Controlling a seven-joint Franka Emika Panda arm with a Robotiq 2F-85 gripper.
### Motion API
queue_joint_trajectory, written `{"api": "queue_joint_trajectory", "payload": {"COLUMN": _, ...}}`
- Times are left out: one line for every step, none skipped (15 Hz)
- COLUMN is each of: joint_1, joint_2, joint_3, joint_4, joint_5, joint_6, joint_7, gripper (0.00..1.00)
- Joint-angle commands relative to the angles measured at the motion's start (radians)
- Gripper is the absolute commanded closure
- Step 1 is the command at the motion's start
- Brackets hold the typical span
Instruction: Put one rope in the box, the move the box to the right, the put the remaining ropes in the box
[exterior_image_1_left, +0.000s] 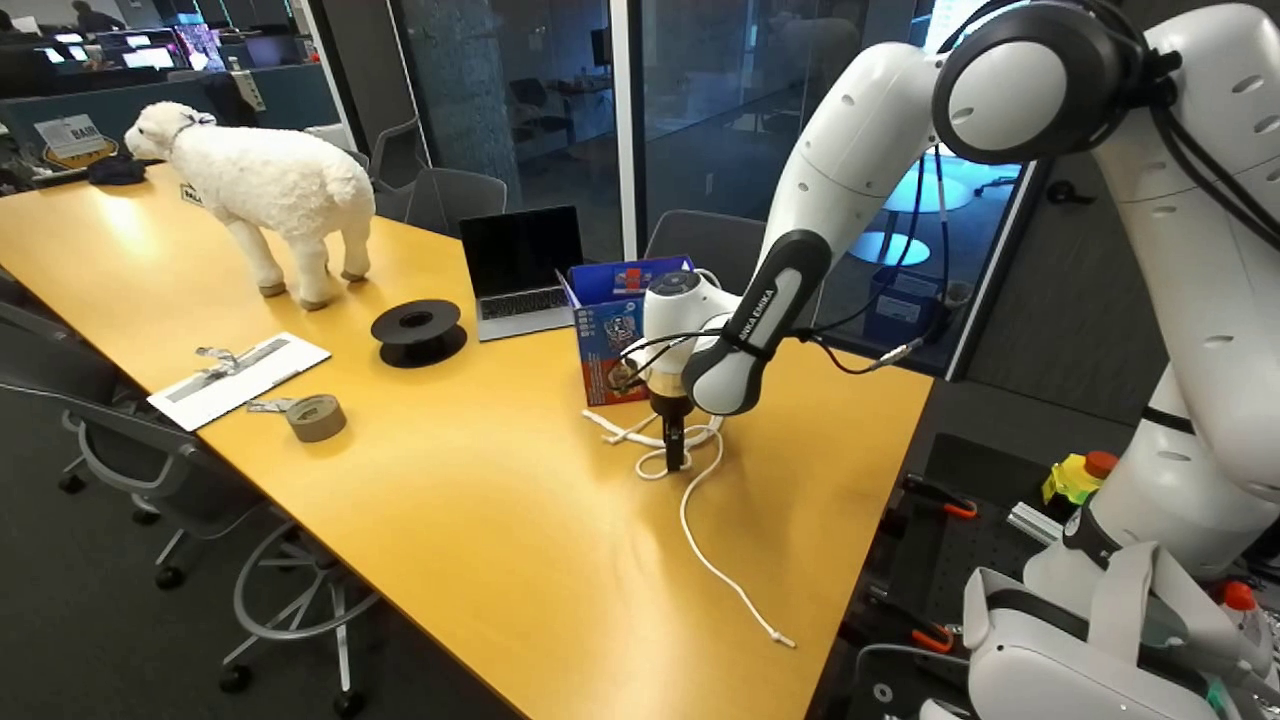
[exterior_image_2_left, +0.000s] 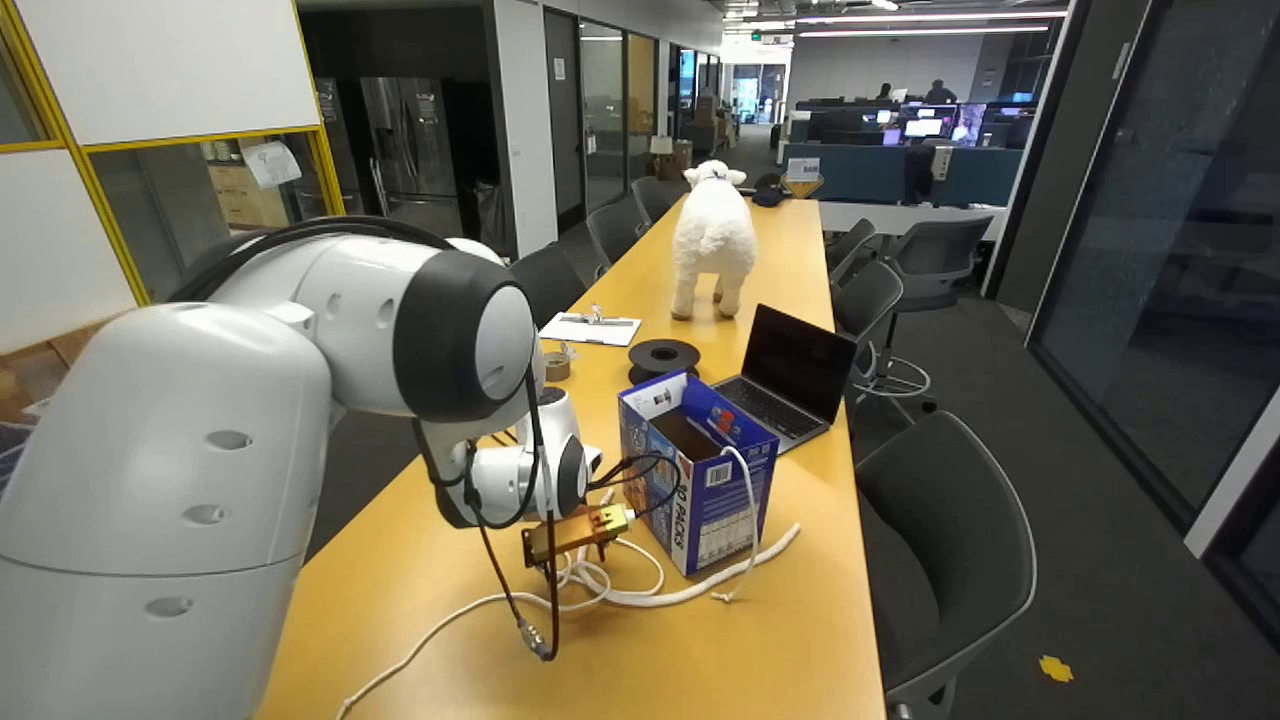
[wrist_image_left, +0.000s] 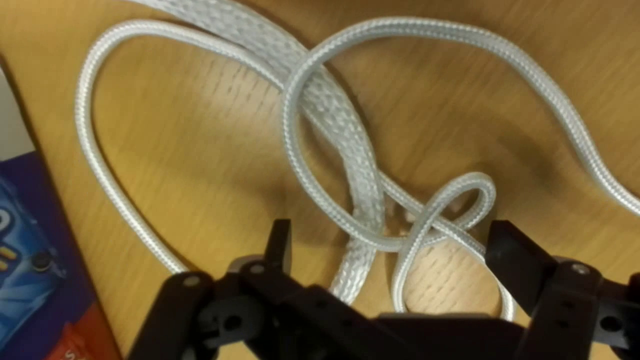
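Note:
The blue printed box (exterior_image_2_left: 735, 505) stands upright on the table with its top uncovered; it shows in both exterior views. A white rope (exterior_image_2_left: 752, 510) hangs over its rim, its knotted end reaching down to the tabletop. Beside the box lie the remaining ropes: a thick flat braid (wrist_image_left: 345, 125) and a thin looped cord (wrist_image_left: 560, 100), which cross each other. The thin cord's tail (exterior_image_1_left: 735, 585) runs off across the table. My gripper (wrist_image_left: 390, 225) points down with its jaws wide apart over the crossing, rope loops between the fingers, nothing clamped. The finger farther from the box overlaps the thin cord.
Behind the box is an open laptop (exterior_image_1_left: 525, 275), with a black spool (exterior_image_1_left: 418, 330) near it. Farther off are a tape roll (exterior_image_1_left: 316, 417), a clipboard (exterior_image_1_left: 240, 380) and a plush sheep (exterior_image_1_left: 260, 190). The box wall (wrist_image_left: 40, 260) rises close to the gripper, on my right.

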Motion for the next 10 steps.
{"api": "queue_joint_trajectory", "payload": {"joint_1": -0.024, "joint_2": 0.023, "joint_3": 0.02, "joint_4": 0.047, "joint_5": 0.02, "joint_6": -0.029, "joint_7": -0.046, "gripper": 0.0}}
{"api": "queue_joint_trajectory", "payload": {"joint_1": -0.038, "joint_2": 0.027, "joint_3": 0.035, "joint_4": 0.051, "joint_5": 0.029, "joint_6": -0.04, "joint_7": -0.064, "gripper": 0.0}}
{"api": "queue_joint_trajectory", "payload": {"joint_1": -0.047, "joint_2": 0.031, "joint_3": 0.044, "joint_4": 0.055, "joint_5": 0.034, "joint_6": -0.046, "joint_7": -0.077, "gripper": 0.0}}
{"api": "queue_joint_trajectory", "payload": {"joint_1": -0.053, "joint_2": 0.033, "joint_3": 0.05, "joint_4": 0.059, "joint_5": 0.039, "joint_6": -0.052, "joint_7": -0.085, "gripper": 0.0}}
{"api": "queue_joint_trajectory", "payload": {"joint_1": -0.059, "joint_2": 0.037, "joint_3": 0.055, "joint_4": 0.064, "joint_5": 0.045, "joint_6": -0.059, "joint_7": -0.094, "gripper": 0.0}}
{"api": "queue_joint_trajectory", "payload": {"joint_1": -0.069, "joint_2": 0.04, "joint_3": 0.065, "joint_4": 0.069, "joint_5": 0.054, "joint_6": -0.069, "joint_7": -0.109, "gripper": 0.0}}
{"api": "queue_joint_trajectory", "payload": {"joint_1": -0.08, "joint_2": 0.045, "joint_3": 0.076, "joint_4": 0.074, "joint_5": 0.064, "joint_6": -0.081, "joint_7": -0.123, "gripper": 0.0}}
{"api": "queue_joint_trajectory", "payload": {"joint_1": -0.082, "joint_2": 0.049, "joint_3": 0.078, "joint_4": 0.08, "joint_5": 0.069, "joint_6": -0.089, "joint_7": -0.128, "gripper": 0.0}}
{"api": "queue_joint_trajectory", "payload": {"joint_1": -0.09, "joint_2": 0.053, "joint_3": 0.085, "joint_4": 0.085, "joint_5": 0.077, "joint_6": -0.098, "joint_7": -0.138, "gripper": 0.0}}
{"api": "queue_joint_trajectory", "payload": {"joint_1": -0.096, "joint_2": 0.056, "joint_3": 0.091, "joint_4": 0.089, "joint_5": 0.083, "joint_6": -0.105, "joint_7": -0.145, "gripper": 0.0}}
